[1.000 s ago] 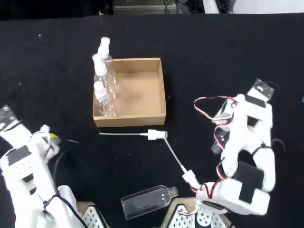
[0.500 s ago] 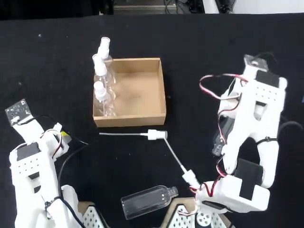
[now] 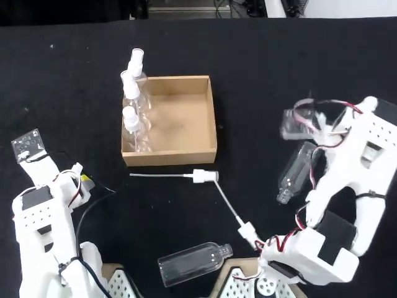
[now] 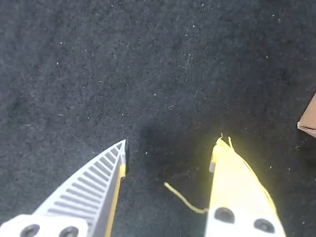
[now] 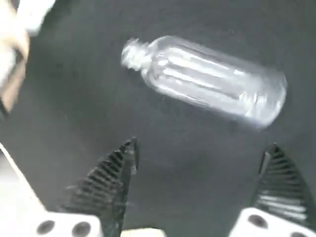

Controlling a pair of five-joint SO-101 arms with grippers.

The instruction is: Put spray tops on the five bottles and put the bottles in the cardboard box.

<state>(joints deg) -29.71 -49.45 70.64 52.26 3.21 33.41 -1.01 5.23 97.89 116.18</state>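
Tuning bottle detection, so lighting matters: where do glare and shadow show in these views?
High view: pale highlights streak the front bottle, while the black table gives no glare. Right wrist view: bright reflections run along a second bottle beyond the right gripper. Left wrist view: a soft shadow lies inside the open left gripper.

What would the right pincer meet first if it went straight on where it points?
Probably the capless bottle lying on the table, centred ahead of the open right pincer; depth is unclear.

text: none readable | bottles (image 3: 192, 263): no label legible | cardboard box (image 3: 170, 156): no print legible on its walls | table (image 3: 279, 68): no numbers or signs legible
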